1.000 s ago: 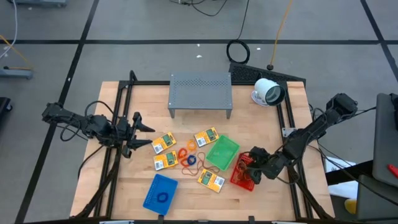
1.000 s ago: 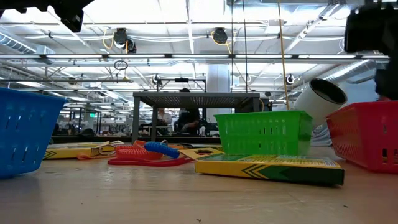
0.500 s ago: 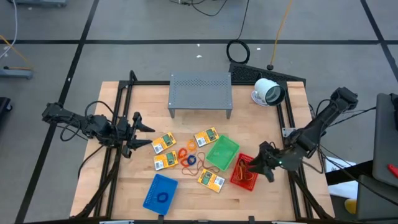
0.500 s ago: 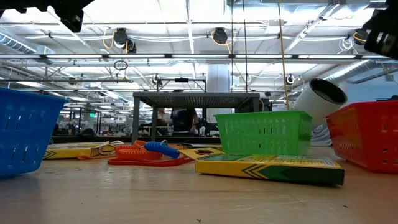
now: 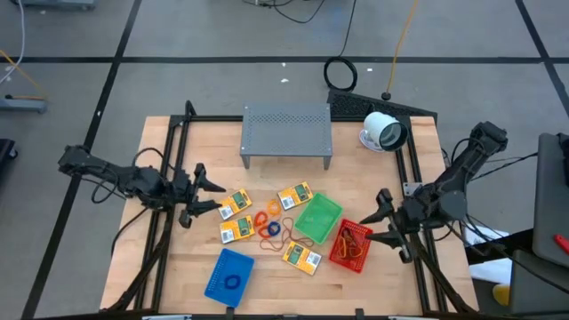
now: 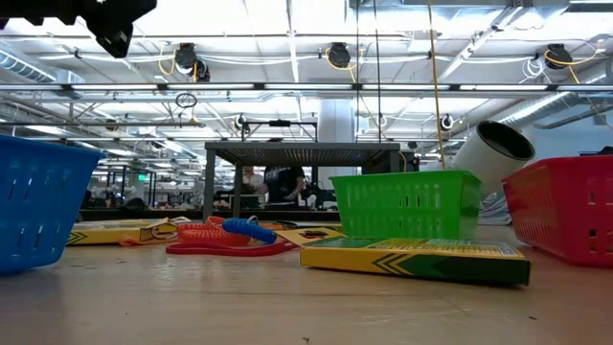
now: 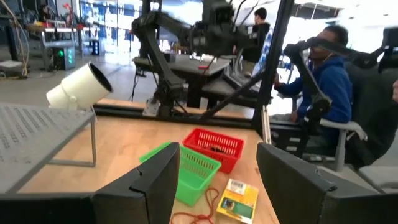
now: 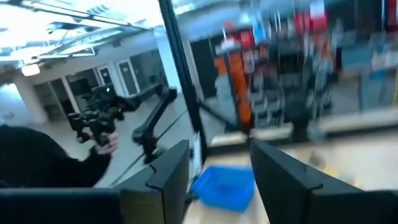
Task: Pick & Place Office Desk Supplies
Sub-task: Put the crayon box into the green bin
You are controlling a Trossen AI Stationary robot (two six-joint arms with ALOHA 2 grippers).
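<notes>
1. Large open lab hall with ceiling lights behind; a wooden desk (image 5: pixel 178 267) carries everything. The grey perforated shelf (image 5: pixel 286 130) stands at the far edge, the white round device (image 5: pixel 384 132) near the far right corner.

2. Progress, my reading: partly done. The red basket (image 5: pixel 352 245) toward the near right holds what look like tan rubber bands (image 5: pixel 347 238); the blue basket (image 5: pixel 229 274) at the near edge holds a small dark ring (image 5: pixel 233 283). The green basket (image 5: pixel 317 219) looks empty.

3. Left to do: four yellow packets (image 5: pixel 235 205) with green labels lie loose mid-desk, around a heap of orange, red and blue rings (image 5: pixel 269 224). Most of the sorting remains, I judge.

4. Left tool (image 5: pixel 210 196): raised above the desk's left side, pointing at the nearest packet, fingers apart, nothing held. The left wrist view confirms the gap between the fingers.

5. Right tool (image 5: pixel 380 216): just off the red basket's right side, by the desk's right edge, fingers apart and empty. Which arm goes next I cannot say.
</notes>
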